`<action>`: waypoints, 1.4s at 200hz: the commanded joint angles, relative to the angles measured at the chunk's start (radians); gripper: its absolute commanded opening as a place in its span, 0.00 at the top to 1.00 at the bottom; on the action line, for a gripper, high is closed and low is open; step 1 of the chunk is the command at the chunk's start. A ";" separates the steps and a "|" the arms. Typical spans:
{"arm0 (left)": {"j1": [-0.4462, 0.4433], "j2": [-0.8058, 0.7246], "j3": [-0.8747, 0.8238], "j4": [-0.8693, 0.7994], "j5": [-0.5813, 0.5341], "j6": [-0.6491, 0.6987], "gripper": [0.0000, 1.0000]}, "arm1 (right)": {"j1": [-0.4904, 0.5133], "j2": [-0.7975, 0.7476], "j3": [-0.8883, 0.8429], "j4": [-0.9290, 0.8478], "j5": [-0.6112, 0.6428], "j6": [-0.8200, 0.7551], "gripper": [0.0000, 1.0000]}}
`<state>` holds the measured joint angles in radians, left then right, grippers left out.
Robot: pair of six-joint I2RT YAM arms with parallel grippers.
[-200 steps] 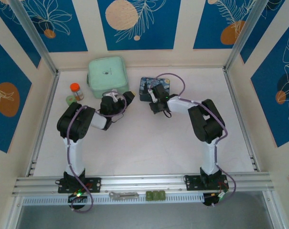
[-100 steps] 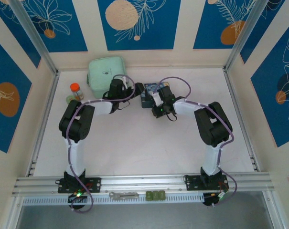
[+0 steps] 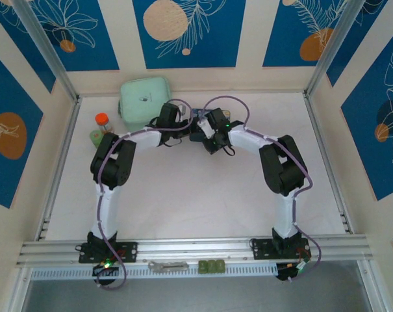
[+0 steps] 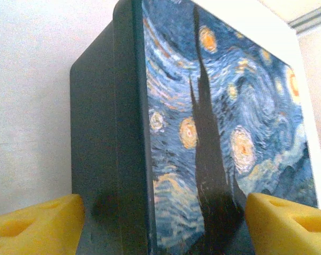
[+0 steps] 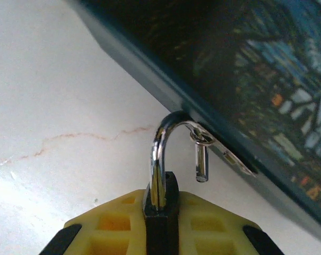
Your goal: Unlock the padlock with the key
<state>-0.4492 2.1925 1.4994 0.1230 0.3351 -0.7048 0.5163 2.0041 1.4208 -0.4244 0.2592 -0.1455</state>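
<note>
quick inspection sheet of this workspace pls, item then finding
surface: white table
job's things: padlock hooked through the painted tin box's hasp ring, shackle's short end out of the body
clutter: mint case, orange-capped bottle, small green item, far left
grippers: left gripper open astride the tin box; right gripper shut on the padlock
cables: purple cable looped over each wrist
surroundings: blue leaf-print wall panels, aluminium rail at near edge
</note>
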 commanded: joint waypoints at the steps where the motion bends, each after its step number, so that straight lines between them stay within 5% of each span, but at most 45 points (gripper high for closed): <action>1: 0.006 0.039 0.010 -0.083 -0.006 0.025 0.23 | 0.030 0.005 -0.010 -0.005 0.072 -0.210 1.00; 80: 0.003 0.063 0.002 -0.043 0.030 -0.007 0.39 | -0.018 -0.021 -0.229 0.639 -0.135 -0.508 1.00; 128: 0.003 0.036 -0.035 -0.009 0.025 -0.025 0.39 | -0.017 -0.013 -0.251 0.766 -0.179 -0.577 1.00; 197: 0.003 0.035 -0.049 0.032 0.045 -0.054 0.41 | -0.053 -0.120 -0.404 0.834 -0.268 -0.496 1.00; 254: 0.002 0.027 -0.090 0.073 0.051 -0.074 0.44 | -0.025 -0.062 -0.235 0.691 -0.333 -0.459 1.00; 280: 0.002 0.031 -0.105 0.090 0.059 -0.088 0.45 | -0.050 -0.056 -0.128 0.508 -0.506 -0.363 1.00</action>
<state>-0.4248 2.2005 1.4441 0.3000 0.3595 -0.7719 0.4511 1.9545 1.1465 0.1463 0.0429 -0.5926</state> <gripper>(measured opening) 0.554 0.139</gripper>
